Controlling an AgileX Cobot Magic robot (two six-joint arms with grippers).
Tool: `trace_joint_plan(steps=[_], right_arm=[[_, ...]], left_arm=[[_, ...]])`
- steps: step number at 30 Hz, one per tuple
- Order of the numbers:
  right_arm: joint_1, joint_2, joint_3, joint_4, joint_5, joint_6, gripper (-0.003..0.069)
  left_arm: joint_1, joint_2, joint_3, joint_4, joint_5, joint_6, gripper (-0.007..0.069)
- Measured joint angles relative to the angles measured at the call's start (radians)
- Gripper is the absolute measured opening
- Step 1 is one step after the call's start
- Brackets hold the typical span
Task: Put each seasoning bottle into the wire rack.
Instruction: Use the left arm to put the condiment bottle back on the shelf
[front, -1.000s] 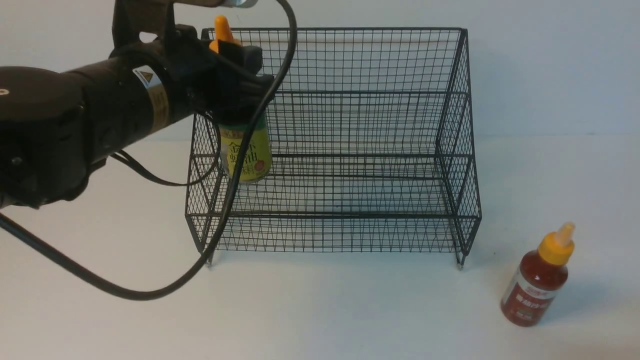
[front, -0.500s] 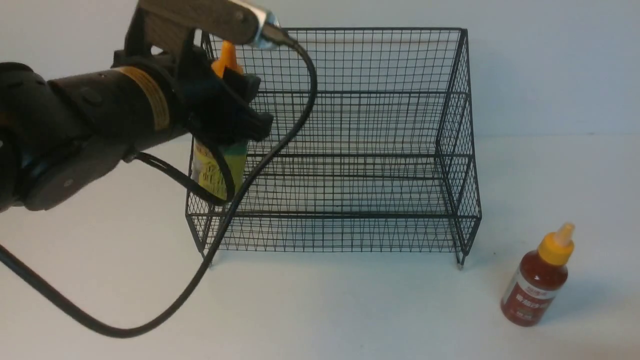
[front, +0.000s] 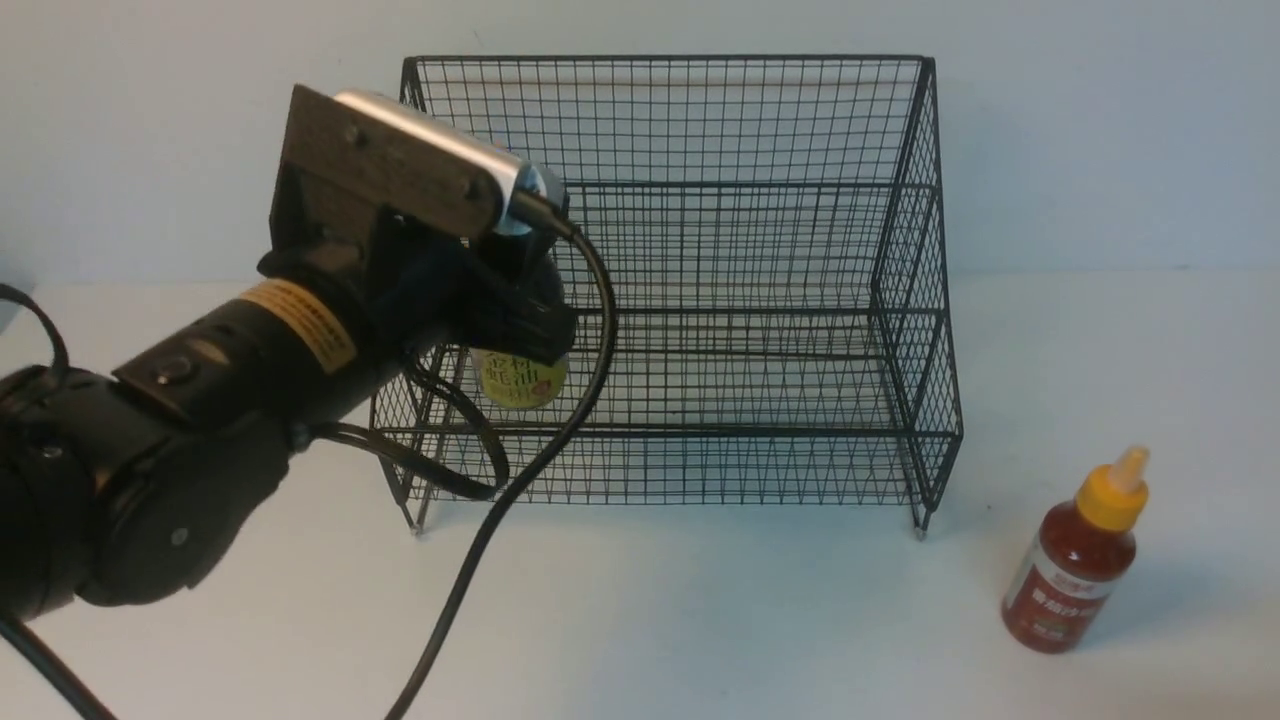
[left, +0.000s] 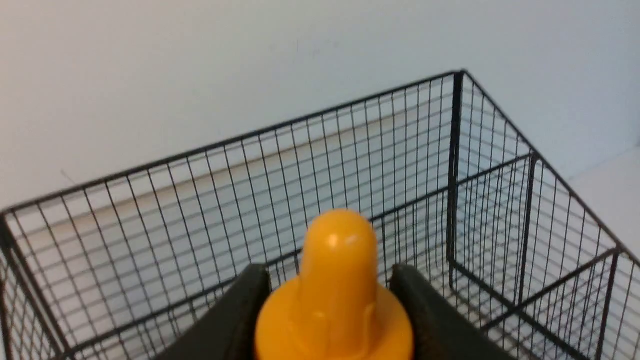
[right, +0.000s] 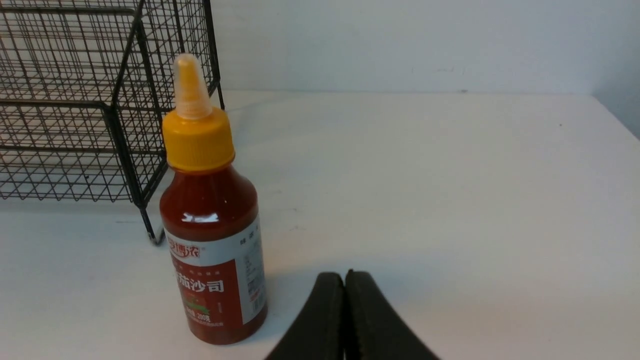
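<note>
Front view puts the brown-sauce bottle (front: 518, 381) inside the left end of the wire rack (front: 700, 57), low over the front tier and carried upright by the left arm. Whether its base already rests on the mesh I cannot tell, since the arm hides most of it. The left wrist view shows the left fingers (left: 235, 320) parted partway and pressed against either side of the bottle's orange cap, so they are grasping it. I judge the step in hand to be placing this first bottle. The next move calls for easing it down until it stands firm on the tier, then releasing and lifting out without catching the rack's wires or the trailing cable. The red-sauce bottle (front: 1075, 570) stands upright on the counter (front: 700, 620), outside the rack near its front right foot, not yet handled. The right fingers (right: 325, 320) sit clenched together and empty, just beside that bottle.
</note>
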Motion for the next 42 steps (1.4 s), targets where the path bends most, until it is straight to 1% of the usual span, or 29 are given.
trace_joint_plan(steps=[2, 8, 14, 18, 21, 23, 29, 35, 42], right_arm=[[0.000, 0.000, 0.000, 0.000, 0.000, 0.000, -0.0015], [0.000, 0.000, 0.000, 0.000, 0.000, 0.002, -0.0015], [0.000, 0.000, 0.000, 0.000, 0.000, 0.003, -0.0015], [0.000, 0.000, 0.000, 0.000, 0.000, 0.003, -0.0015], [0.000, 0.000, 0.000, 0.000, 0.000, 0.004, -0.0015], [0.000, 0.000, 0.000, 0.000, 0.000, 0.004, -0.0015], [0.000, 0.000, 0.000, 0.000, 0.000, 0.004, -0.0015], [0.000, 0.000, 0.000, 0.000, 0.000, 0.004, -0.0015], [0.000, 0.000, 0.000, 0.000, 0.000, 0.004, -0.0015]], left_arm=[[0.011, 0.026, 0.003, -0.002, -0.078, 0.003, 0.0278], [0.023, 0.071, 0.001, -0.061, -0.140, 0.009, 0.0277], [0.022, 0.062, 0.001, -0.082, -0.110, 0.032, 0.0277], [0.017, 0.020, 0.001, -0.074, -0.031, 0.071, 0.0277], [0.017, -0.007, 0.007, -0.074, 0.041, 0.080, 0.0276], [0.017, -0.016, 0.009, -0.074, 0.061, 0.081, 0.0276], [0.017, 0.002, 0.009, -0.074, 0.045, 0.095, 0.0275], [0.017, 0.079, 0.009, -0.123, 0.007, 0.103, 0.0275], [0.020, 0.120, 0.009, -0.131, -0.006, 0.084, 0.0275]])
